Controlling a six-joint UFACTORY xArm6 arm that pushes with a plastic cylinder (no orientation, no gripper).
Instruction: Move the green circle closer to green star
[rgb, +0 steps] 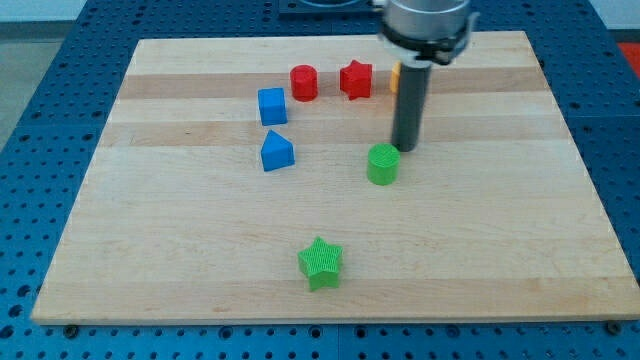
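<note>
Because my tip (403, 150) sits just above-right of the ribbed green plastic circle (382, 164), you can shove it down-left toward the green plastic star (320, 263); no claw exists, nothing held.

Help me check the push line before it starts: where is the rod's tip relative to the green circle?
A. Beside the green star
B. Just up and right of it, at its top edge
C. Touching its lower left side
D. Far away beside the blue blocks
B: my tip sits just at the upper right of the green circle, on the side away from the green star.
</note>
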